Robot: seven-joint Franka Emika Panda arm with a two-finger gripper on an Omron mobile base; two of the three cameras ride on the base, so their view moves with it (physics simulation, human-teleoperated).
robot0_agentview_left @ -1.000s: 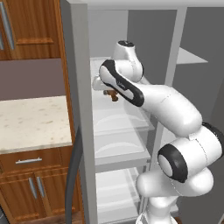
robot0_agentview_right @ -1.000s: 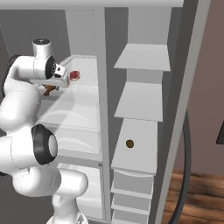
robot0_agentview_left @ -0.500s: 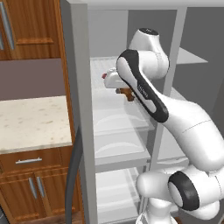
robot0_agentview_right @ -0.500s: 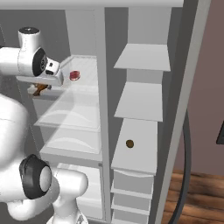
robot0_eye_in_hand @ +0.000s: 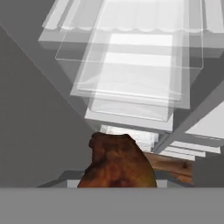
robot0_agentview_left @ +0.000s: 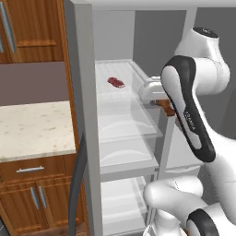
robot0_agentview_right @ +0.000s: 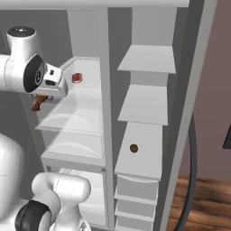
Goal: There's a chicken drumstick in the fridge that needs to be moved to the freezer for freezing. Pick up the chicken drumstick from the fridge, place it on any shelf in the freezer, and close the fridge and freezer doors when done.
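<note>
The tool point(robot0_agentview_right: 39, 100) is clamped tight on the chicken drumstick point(robot0_agentview_right: 39, 103), and it has swung across since a second ago. Then it hung at the left front of the fridge point(robot0_agentview_left: 122, 122); now, in the left base view, it has crossed toward 3 o'clock and sits at the divider between the two compartments, with the drumstick point(robot0_agentview_left: 166, 107) poking out just beneath the white hand.

In the hand view the drumstick point(robot0_eye_in_hand: 118, 164) fills the 6 o'clock edge, brown and knobbly, with the clear fridge shelves spreading away toward 12 o'clock below it. It hangs in the air, touching no shelf.

The red and pink slab of raw meat point(robot0_agentview_left: 116, 82) lies untouched on the upper clear shelf. The freezer point(robot0_agentview_right: 146, 119) stands open at 3 o'clock of the tool in the right base view, its white shelf point(robot0_agentview_right: 143, 104) bare, and a small brown round thing point(robot0_agentview_right: 133, 147) sits on the slab below.

So the pick looks done and the carry is under way. The placing and both doors remain.
</note>
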